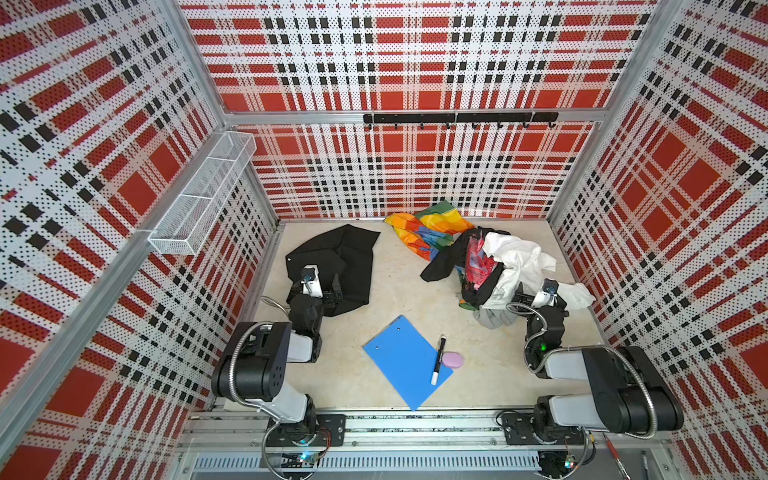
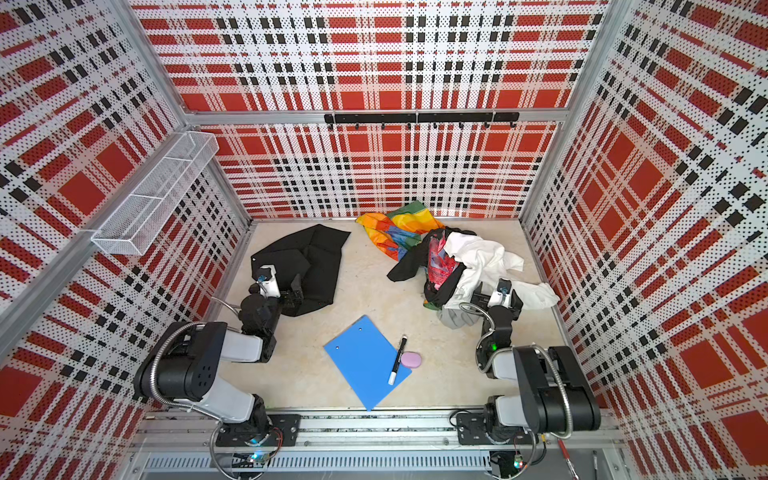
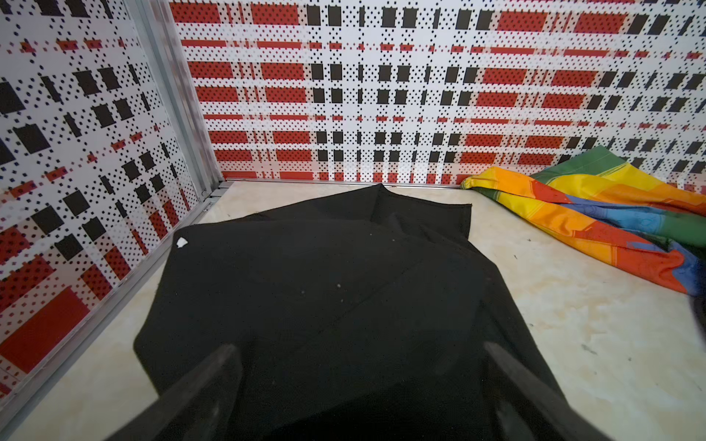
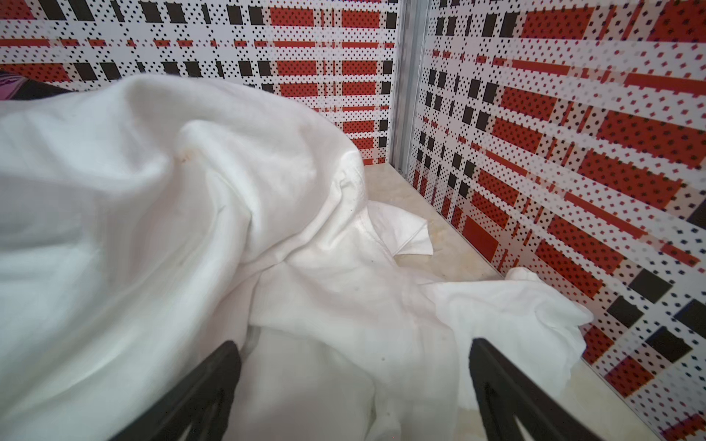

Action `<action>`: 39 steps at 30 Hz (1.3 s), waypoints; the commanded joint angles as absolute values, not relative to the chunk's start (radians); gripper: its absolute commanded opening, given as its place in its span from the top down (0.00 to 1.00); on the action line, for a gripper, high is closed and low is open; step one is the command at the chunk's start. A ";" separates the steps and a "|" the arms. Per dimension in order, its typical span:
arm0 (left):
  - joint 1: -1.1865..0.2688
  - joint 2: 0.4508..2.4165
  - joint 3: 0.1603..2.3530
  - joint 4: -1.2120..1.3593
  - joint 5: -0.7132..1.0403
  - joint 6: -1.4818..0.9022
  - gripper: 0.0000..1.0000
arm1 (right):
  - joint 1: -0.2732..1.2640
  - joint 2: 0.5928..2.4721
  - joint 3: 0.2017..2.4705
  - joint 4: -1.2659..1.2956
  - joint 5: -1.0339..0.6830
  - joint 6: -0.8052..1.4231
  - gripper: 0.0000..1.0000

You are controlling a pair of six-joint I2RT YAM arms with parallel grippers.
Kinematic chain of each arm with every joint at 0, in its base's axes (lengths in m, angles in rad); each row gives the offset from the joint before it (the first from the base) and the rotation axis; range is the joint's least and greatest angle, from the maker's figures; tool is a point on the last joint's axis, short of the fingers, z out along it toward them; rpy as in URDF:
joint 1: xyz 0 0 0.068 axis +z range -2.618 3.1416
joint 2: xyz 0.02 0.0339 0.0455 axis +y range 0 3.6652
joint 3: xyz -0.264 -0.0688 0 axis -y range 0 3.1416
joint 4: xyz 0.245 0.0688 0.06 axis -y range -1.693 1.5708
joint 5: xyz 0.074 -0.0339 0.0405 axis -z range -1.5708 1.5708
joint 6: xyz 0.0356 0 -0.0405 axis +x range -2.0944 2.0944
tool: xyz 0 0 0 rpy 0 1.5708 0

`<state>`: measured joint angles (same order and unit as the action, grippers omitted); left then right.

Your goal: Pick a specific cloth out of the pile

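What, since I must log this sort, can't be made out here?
Whether the left gripper fingers touch the cloth: black on black in its wrist view and both top views.
Lower layers of the pile: white cloth fills the right wrist view.
Lettering on the marker: too small in both top views.

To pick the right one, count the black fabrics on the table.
2. The large black cloth lies apart at left; a smaller black garment in the pile at right. More may be buried.
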<state>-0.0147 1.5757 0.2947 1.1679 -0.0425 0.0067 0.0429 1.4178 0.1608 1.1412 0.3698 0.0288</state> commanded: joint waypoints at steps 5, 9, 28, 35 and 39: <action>-0.019 1.573 0.289 1.180 -0.048 0.018 0.01 | 0.034 1.555 0.198 1.331 0.326 0.015 0.00; -0.015 1.572 0.293 1.174 -0.045 0.016 0.01 | 0.034 1.553 0.246 1.239 0.351 0.023 0.00; 0.035 1.574 0.298 1.163 0.118 0.004 0.01 | 0.029 1.556 0.205 1.333 0.250 -0.016 0.00; 0.035 1.574 0.298 1.163 0.118 0.004 0.01 | 0.028 1.557 0.177 1.381 0.043 -0.085 0.00; 0.035 1.574 0.298 1.164 0.118 0.005 0.01 | 0.028 1.557 0.229 1.282 0.214 -0.023 0.00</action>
